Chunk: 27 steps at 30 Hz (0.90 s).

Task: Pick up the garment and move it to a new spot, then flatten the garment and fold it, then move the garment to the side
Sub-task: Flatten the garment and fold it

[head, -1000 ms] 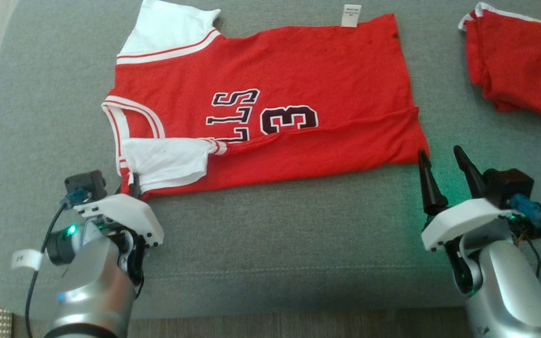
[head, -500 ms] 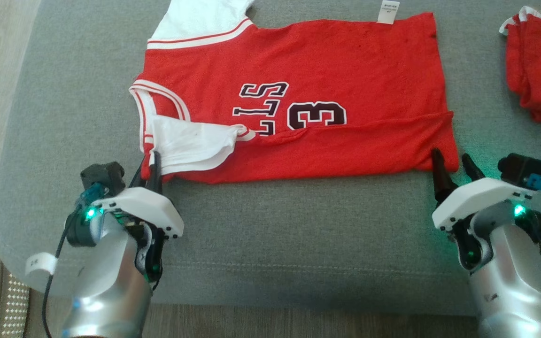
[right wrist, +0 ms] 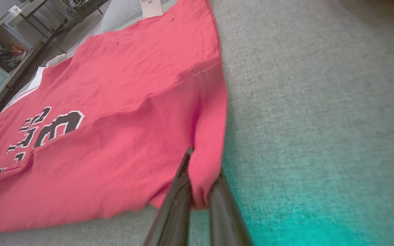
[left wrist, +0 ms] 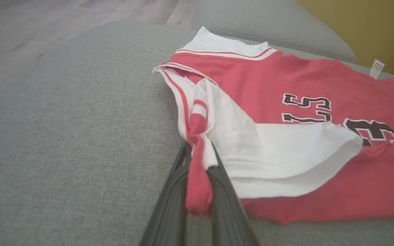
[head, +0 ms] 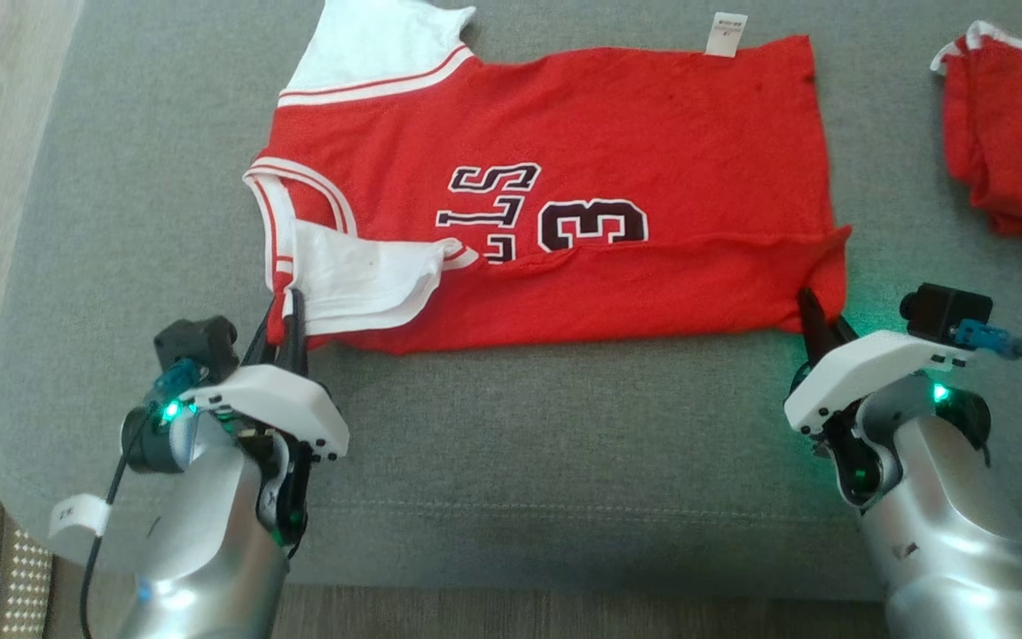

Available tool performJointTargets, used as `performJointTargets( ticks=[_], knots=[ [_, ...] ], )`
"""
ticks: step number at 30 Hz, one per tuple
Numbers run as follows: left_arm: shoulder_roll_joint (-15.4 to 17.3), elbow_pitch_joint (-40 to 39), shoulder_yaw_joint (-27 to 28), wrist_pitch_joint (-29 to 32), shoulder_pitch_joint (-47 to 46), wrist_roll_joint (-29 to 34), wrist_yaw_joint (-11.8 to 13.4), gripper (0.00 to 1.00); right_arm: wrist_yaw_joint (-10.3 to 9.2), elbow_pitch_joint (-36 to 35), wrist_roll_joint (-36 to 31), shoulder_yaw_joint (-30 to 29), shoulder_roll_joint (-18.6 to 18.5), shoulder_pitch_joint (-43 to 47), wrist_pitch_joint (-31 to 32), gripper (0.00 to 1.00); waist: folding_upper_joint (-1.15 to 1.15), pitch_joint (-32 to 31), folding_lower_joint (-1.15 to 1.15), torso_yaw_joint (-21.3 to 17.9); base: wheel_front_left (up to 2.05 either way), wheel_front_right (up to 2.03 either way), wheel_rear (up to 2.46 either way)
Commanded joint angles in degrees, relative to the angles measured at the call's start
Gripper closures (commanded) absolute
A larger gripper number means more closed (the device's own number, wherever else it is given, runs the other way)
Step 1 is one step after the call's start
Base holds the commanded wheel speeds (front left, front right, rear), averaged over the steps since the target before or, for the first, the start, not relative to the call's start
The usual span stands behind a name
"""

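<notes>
Jersey (head: 546, 177) on cushion (head: 564, 444). Left end effector (head: 291, 306) pinches its 7 o'clock corner; right end effector (head: 817, 319) pinches its 5 o'clock corner. Red cloth (head: 1008, 160) at 2 o'clock, apart.

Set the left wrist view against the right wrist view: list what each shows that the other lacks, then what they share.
Left wrist view: the left gripper shut on the shoulder corner of the red basketball jersey, the red-and-white striped collar trim, and a yellow wall.
Right wrist view: the right gripper shut on the jersey's hem corner, a green glow on the grey fabric sofa cushion, and a shelf unit behind.
Both: the jersey, its black number 3, its white label and the cushion.
</notes>
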Motion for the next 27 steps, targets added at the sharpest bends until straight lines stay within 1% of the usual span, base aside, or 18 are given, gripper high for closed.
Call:
performJointTargets(
  ticks=[1, 9, 14, 17, 23, 27],
  knots=[
    [1.46, -1.83, 2.05, -0.30, -0.21, 0.47, 0.12, 1.00, -0.01, -0.85, -0.20, 1.52, 0.03, -0.09, -0.27, 1.00, 0.00, -0.54, 0.00, -0.29, 0.00, 0.00, 0.00],
    [2.05, -2.78, 3.88, -0.30, 3.05, 1.90, -0.35, 1.00, -0.01, -2.75, 1.35, 1.97, -1.74, 2.63, 1.75, 1.00, 0.00, -4.36, 0.00, -1.25, 0.00, 0.00, 0.00],
    [2.34, -3.00, 4.67, -0.30, 5.27, 2.54, -0.87, 1.00, -0.01, -5.04, 1.79, 1.62, -2.69, 5.71, 4.75, 1.00, 0.00, -7.01, 0.00, -1.61, 0.00, 0.00, 0.00],
    [2.40, -2.10, 4.21, -0.30, 6.86, 3.14, -1.65, 1.00, -0.01, -6.70, 1.52, 1.42, -3.03, 8.13, 7.36, 1.00, 0.00, -8.55, 0.00, -1.88, 0.00, 0.00, 0.00],
    [2.56, 0.54, 2.89, -0.30, 9.47, 3.97, -3.20, 1.00, -0.01, -11.26, 0.58, 0.38, -2.70, 13.87, 12.24, 1.00, 0.00, -10.81, 0.00, -2.36, 0.00, 0.00, 0.00],
    [2.37, 1.33, 2.34, -0.30, 10.45, 4.16, -3.46, 1.00, -0.01, -14.82, -0.15, -1.23, -1.93, 16.79, 14.25, 1.00, 0.00, -11.24, 0.00, -2.55, 0.00, 0.00, 0.00]
  ],
)
